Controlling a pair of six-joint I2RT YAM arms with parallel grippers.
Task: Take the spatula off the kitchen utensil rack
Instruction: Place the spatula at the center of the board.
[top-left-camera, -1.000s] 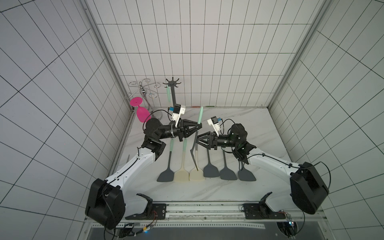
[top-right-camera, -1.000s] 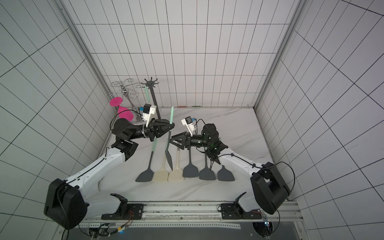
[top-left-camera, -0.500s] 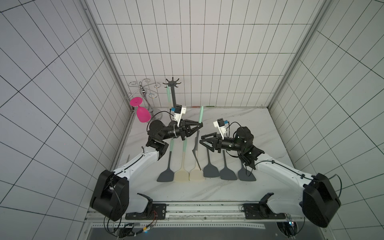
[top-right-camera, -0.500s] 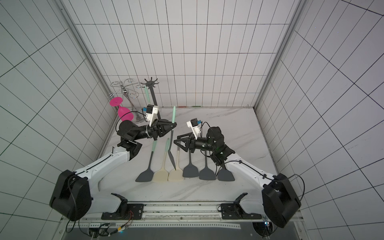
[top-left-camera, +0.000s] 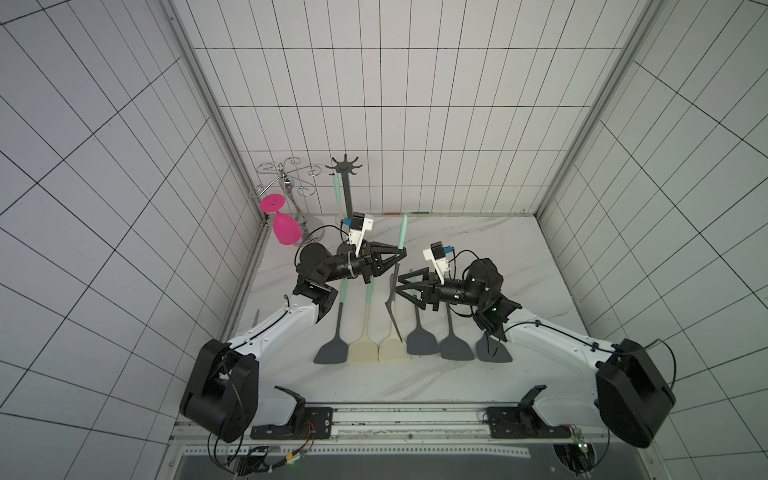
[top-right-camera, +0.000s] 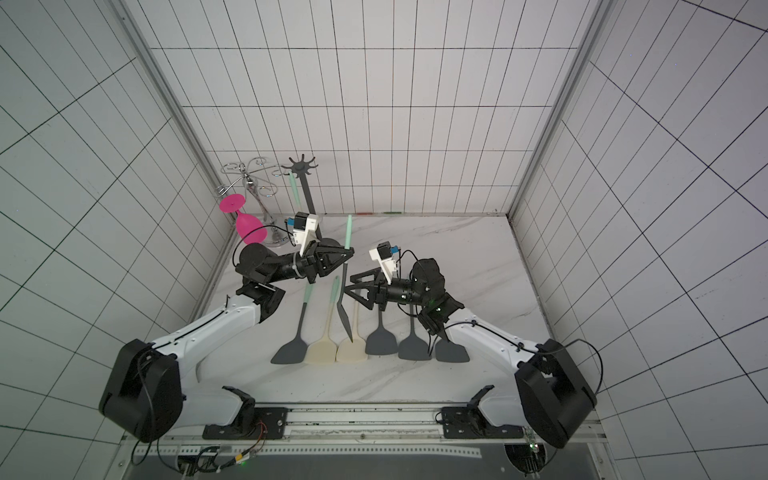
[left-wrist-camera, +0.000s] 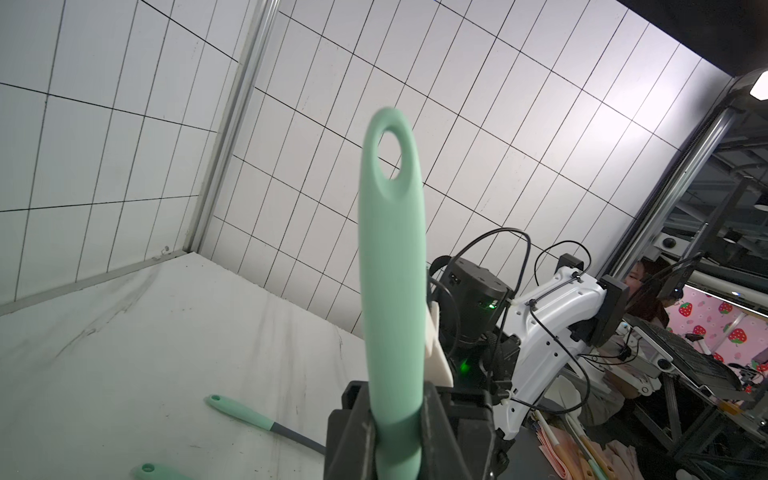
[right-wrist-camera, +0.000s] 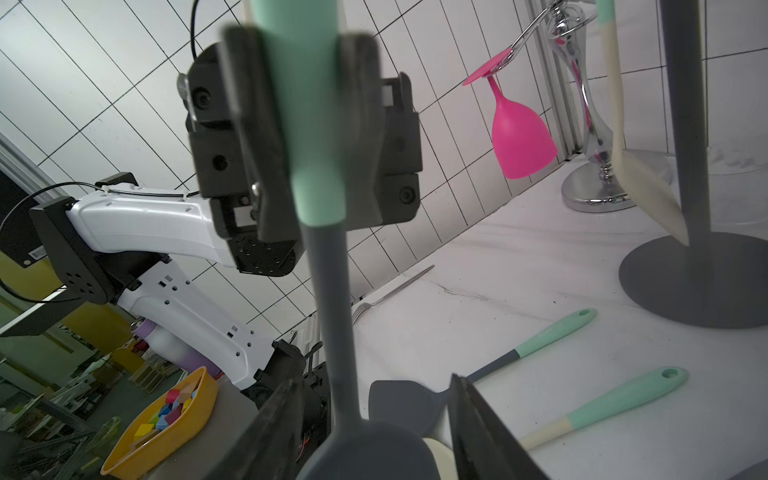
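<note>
My left gripper (top-left-camera: 400, 251) (top-right-camera: 350, 250) is shut on the mint-green handle of the spatula (top-left-camera: 402, 228) (top-right-camera: 344, 291). It holds the spatula upright in mid-air, right of the kitchen utensil rack (top-left-camera: 347, 195) (top-right-camera: 306, 195), with the grey blade hanging over the table. In the left wrist view the handle (left-wrist-camera: 392, 270) rises out of the closed jaws. My right gripper (top-left-camera: 399, 283) (top-right-camera: 350, 283) is open, one finger on each side of the grey shaft (right-wrist-camera: 328, 291) and neither touching it. A cream spatula (right-wrist-camera: 619, 124) with a green handle (top-left-camera: 336, 195) hangs on the rack.
Several spatulas (top-left-camera: 365, 332) lie side by side on the marble table (top-left-camera: 478, 232) below both grippers. A chrome glass holder (top-left-camera: 291, 183) holding a pink glass (top-left-camera: 286, 226) stands in the back left corner. A fork (right-wrist-camera: 390, 291) lies by the left wall.
My right arm has drawn back a little and its jaws have widened slightly. The hanging blade has swung a bit to the right. My left gripper keeps its hold.
</note>
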